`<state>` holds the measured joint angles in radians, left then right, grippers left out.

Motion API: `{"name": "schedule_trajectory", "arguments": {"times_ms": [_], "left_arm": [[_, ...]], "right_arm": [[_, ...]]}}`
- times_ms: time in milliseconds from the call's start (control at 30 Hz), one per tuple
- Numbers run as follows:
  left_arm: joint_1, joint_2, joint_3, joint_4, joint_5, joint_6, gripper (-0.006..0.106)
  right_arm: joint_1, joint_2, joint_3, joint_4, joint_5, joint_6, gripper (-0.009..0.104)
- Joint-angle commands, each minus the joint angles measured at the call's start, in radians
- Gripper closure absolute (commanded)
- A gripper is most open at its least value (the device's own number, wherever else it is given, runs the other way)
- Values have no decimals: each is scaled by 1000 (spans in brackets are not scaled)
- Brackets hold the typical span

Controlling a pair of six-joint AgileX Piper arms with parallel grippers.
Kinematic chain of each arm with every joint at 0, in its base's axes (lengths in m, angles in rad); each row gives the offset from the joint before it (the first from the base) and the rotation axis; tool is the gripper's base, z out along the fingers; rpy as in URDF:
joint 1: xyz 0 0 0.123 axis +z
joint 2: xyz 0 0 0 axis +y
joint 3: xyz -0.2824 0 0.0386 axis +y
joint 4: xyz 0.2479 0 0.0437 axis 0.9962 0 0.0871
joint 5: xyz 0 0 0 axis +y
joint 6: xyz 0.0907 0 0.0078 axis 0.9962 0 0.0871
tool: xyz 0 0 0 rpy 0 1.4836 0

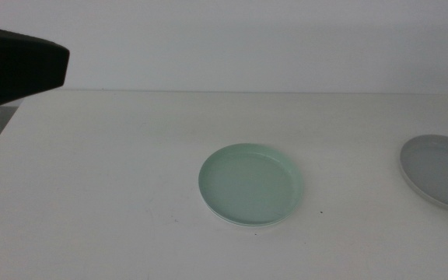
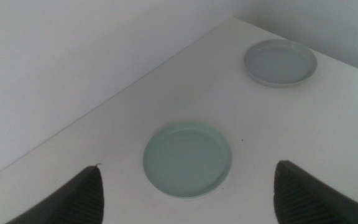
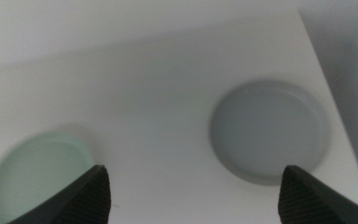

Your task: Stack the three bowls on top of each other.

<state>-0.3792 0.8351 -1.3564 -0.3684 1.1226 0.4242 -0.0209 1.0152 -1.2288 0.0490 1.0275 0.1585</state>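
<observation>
I see the shallow round mint green bowl (image 1: pixel 250 185) mid-bench (image 1: pixel 115 179), with the shallow round grey bowl (image 1: pixel 439 170) well apart at three o'clock. My left pincer (image 2: pixel 185 193) and right pincer (image 3: pixel 191 196) both hover spread wide, holding nothing.

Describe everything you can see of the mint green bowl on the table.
The shallow round mint green bowl has a low rim and a smooth matte surface that looks like plastic. It is empty and lies flat, right side up, near the middle of the white table. Nothing touches it; the grey bowl lies apart from it.
</observation>
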Motion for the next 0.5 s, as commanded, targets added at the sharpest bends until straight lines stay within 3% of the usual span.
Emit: {"name": "schedule_trajectory", "arguments": {"times_ms": [0,133,233,333,467], "left_arm": [[2,-4,1,2,-13,-2,7],[2,-4,1,2,-13,-2,7],[2,-4,1,2,-13,-2,7],[2,-4,1,2,-13,-2,7],[2,-4,1,2,-13,-2,7]], "right_arm": [[0,106,-83,-55,70,7,3],[-51,237,-197,-65,116,14,3],[-139,332,-271,3,130,-78,3],[-236,414,-327,114,151,-149,3],[-341,518,-357,134,169,-168,3]]}}
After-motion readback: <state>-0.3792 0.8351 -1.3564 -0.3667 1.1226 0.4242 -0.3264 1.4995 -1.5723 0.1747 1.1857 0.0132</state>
